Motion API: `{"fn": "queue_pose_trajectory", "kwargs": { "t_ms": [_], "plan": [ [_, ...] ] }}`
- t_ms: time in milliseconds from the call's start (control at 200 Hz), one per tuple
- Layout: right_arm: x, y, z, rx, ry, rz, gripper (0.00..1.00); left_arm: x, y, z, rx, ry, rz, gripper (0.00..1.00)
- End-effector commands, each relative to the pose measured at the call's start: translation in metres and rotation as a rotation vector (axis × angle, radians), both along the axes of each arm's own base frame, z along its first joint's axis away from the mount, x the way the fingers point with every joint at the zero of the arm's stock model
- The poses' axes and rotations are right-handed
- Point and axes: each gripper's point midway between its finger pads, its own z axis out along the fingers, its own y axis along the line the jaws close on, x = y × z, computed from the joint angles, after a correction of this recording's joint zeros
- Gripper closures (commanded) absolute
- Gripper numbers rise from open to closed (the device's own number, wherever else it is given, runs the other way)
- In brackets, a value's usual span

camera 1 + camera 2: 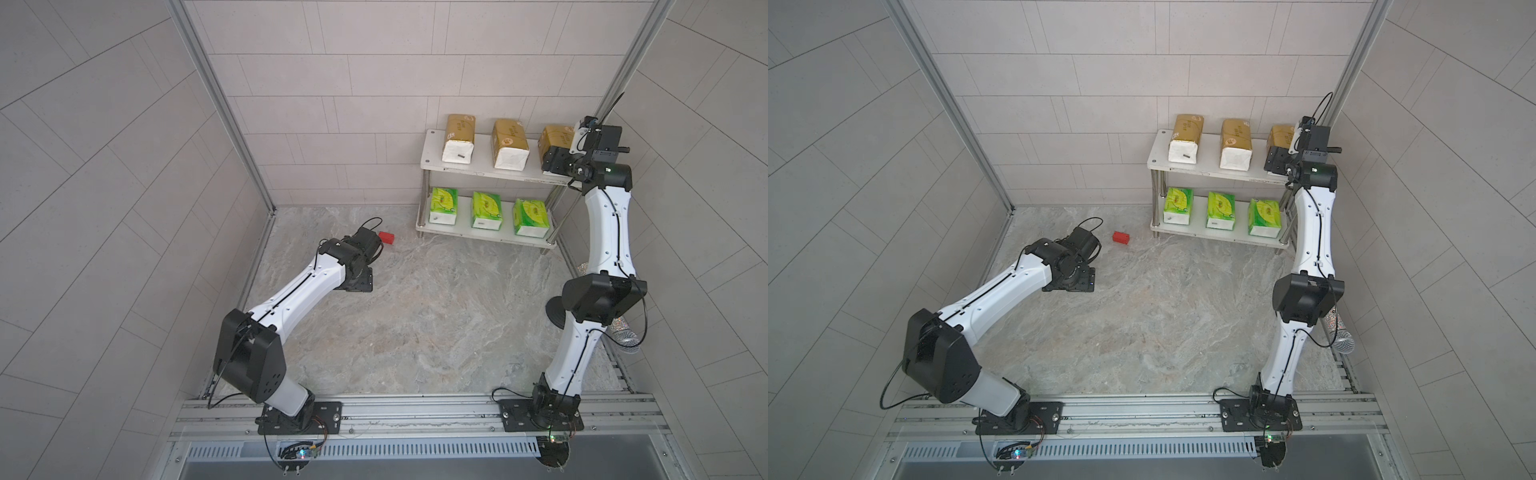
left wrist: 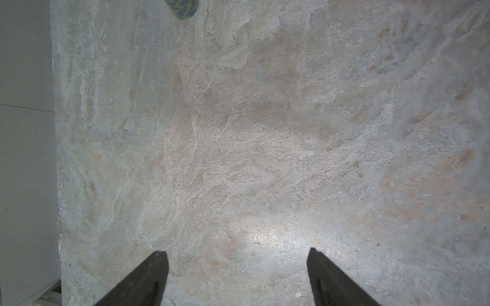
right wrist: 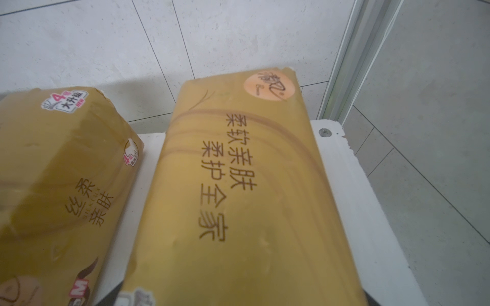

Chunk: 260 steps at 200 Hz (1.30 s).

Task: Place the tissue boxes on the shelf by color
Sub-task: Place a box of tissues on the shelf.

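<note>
- Left gripper (image 2: 237, 253): two dark, flat fingers spread wide with nothing between them, above the mottled, stone-look table (image 2: 265, 119), left of centre.
- Red block (image 1: 386, 237): small and hard-edged, on the table just beyond the left arm.
- Shelf (image 1: 432, 160): far right, with two flat white boards on shiny metal posts.
- Left gold pack (image 1: 459, 137), middle gold pack (image 1: 509, 143) and right gold pack (image 1: 555, 137): soft, glossy and long. They sit apart on the top board, long axes near to far, white ends facing near.
- Left green pack (image 1: 444, 205), middle green pack (image 1: 487, 210) and right green pack (image 1: 531, 217): shorter, leaf-printed, spaced along the bottom board.
- Right gripper (image 1: 552, 160): at the right gold pack's near end. Its fingers are hidden, so I cannot tell whether it is wide, narrow or holding.
</note>
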Motion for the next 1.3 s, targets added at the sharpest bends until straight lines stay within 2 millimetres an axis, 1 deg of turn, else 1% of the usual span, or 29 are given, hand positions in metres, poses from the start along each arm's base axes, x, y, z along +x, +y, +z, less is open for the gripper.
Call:
{"fn": "queue_pose_trajectory", "kwargs": {
  "t_ms": [0,205,420,610,690,831,986,1166,1296],
  "plan": [
    [0.005,-0.008,-0.019,0.001,0.047,-0.021,0.09,-0.002,0.005,0.000,0.023,-0.001,0.009,0.10],
    [0.008,-0.008,-0.030,0.003,0.074,-0.012,0.08,-0.001,0.005,0.001,0.026,-0.002,0.012,0.10],
    [0.013,-0.010,-0.032,-0.002,0.066,-0.012,0.07,-0.001,0.006,0.000,0.028,0.002,0.019,0.10],
    [0.018,-0.011,-0.041,0.017,0.074,-0.018,0.07,-0.002,0.007,0.000,0.031,0.001,0.022,0.10],
    [0.020,-0.011,-0.042,0.021,0.071,-0.018,0.07,-0.001,0.007,0.001,0.031,-0.003,0.024,0.10],
    [0.019,-0.010,-0.039,0.024,0.063,-0.013,0.07,-0.002,0.007,0.002,0.029,-0.004,0.028,0.10],
    [0.016,-0.004,-0.029,0.026,0.045,0.012,0.08,-0.002,0.008,0.002,0.029,-0.005,0.028,0.10],
    [0.007,-0.003,-0.017,0.003,0.038,0.017,0.09,-0.004,0.008,0.002,0.026,-0.003,0.027,0.10],
    [-0.001,0.000,-0.014,-0.005,0.052,0.026,0.09,-0.005,0.009,0.002,0.026,-0.004,0.027,0.10]
  ]
}}
